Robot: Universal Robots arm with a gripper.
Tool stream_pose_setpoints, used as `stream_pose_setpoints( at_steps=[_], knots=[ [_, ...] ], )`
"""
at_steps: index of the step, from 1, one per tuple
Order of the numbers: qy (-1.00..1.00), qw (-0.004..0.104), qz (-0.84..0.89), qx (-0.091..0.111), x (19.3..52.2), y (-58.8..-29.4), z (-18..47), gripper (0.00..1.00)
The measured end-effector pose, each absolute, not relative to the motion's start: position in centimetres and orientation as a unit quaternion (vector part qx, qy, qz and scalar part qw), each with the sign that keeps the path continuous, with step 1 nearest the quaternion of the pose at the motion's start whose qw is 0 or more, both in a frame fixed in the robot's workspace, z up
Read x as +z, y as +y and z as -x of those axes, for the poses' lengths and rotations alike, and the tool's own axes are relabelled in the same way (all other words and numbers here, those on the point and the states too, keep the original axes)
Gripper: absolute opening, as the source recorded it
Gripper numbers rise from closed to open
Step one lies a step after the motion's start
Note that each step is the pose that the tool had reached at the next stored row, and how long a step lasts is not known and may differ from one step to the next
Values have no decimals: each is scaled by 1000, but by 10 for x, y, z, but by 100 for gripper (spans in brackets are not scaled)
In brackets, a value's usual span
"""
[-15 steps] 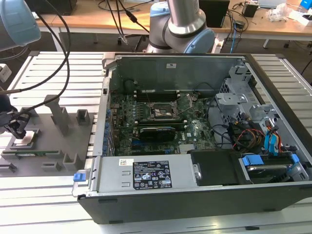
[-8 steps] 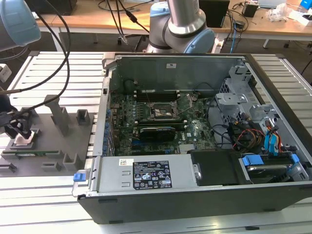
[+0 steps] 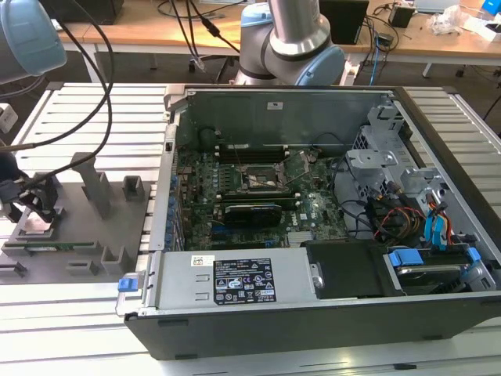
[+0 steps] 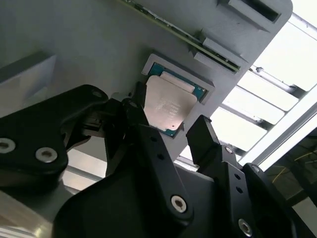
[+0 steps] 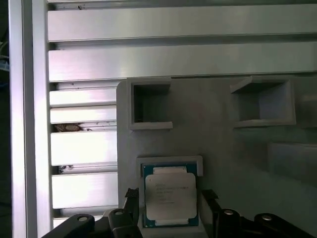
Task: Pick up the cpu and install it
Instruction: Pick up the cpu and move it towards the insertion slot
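Fixture [image 5: 223,148], end effector [image 5: 170,195] seemingly flank cpu [image 5: 170,197].

The arm [image 3: 296,39] is a silvery metal tube with rounded pale-blue joint caps [image 3: 27,35], and thin black cables [image 3: 109,94] loop down alongside it. In the second wrist view its fingers [image 4: 153,148] are matte black, blocky links with bevelled edges, hinged to dark plates and pinned with round silver screws [image 4: 178,202].
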State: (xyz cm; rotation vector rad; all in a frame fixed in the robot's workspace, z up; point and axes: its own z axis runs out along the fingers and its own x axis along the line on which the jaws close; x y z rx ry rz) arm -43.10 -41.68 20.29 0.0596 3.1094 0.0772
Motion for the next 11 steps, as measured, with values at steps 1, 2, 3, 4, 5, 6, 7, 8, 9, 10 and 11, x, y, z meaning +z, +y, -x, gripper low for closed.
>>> stream_pose_setpoints(
  at_steps=[1,2,3,4,5,6,7,8,9,10,11],
  knots=[
    [999,15,-17,25,202,-417,431,60],
    [999,15,-16,25,201,-417,431,60],
    [999,15,-16,25,200,-417,431,60],
    [999,15,-15,25,199,-417,431,60],
    [999,15,-15,25,197,-417,430,60],
    [999,15,-15,25,197,-417,430,60],
    [999,15,-14,25,196,-417,429,60],
    [999,15,-14,25,196,-417,429,60],
    [999,15,-14,25,195,-417,429,60],
    [999,15,-14,25,194,-417,428,60],
    [999,15,-13,25,192,-417,428,60]
  ],
)
